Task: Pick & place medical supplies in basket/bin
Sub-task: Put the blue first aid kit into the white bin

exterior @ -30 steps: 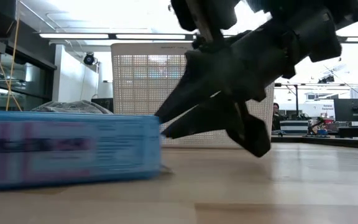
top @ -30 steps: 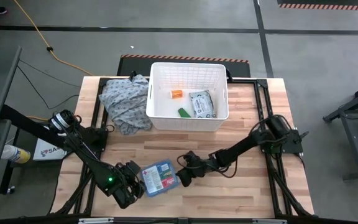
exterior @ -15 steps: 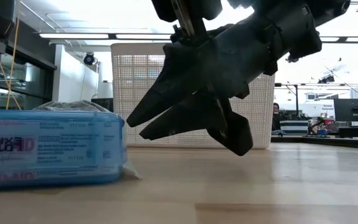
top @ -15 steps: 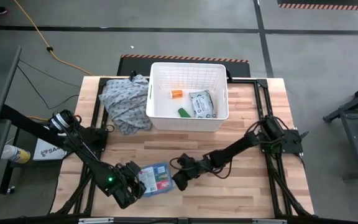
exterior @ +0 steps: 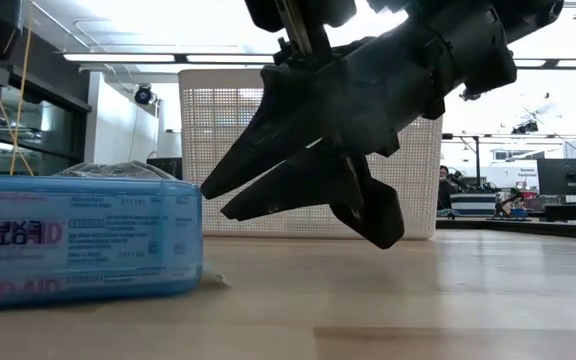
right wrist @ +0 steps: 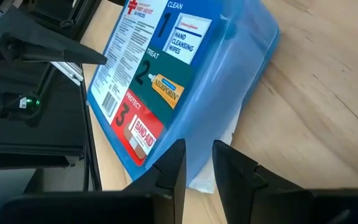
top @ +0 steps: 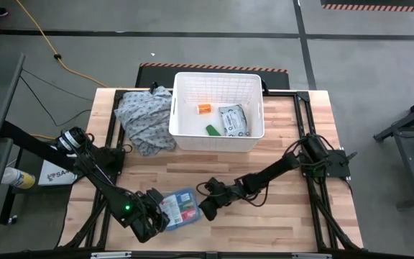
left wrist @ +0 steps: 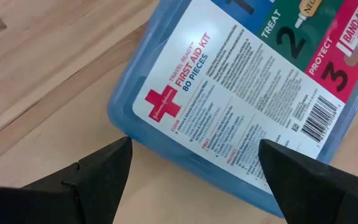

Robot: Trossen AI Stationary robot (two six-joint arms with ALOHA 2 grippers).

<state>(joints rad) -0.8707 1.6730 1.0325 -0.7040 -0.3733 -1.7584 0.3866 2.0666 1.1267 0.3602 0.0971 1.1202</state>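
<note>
Blue flat plastic first-aid box with the white label and red cross (top: 180, 208) has slid toward the left gripper (top: 154, 219), and now sits below and ahead of its wide-spread jaws, flat on the wooden table (top: 279, 165). The right gripper (top: 208, 210) is at the box's opposite edge, jaws narrow and holding nothing, so it looks like it nudged the box over for a handoff. Compared with a second ago, the box is further left and the right gripper followed it. The white slatted plastic basket (top: 218, 142) is well away from both grippers, so the pick's still to come.
</note>
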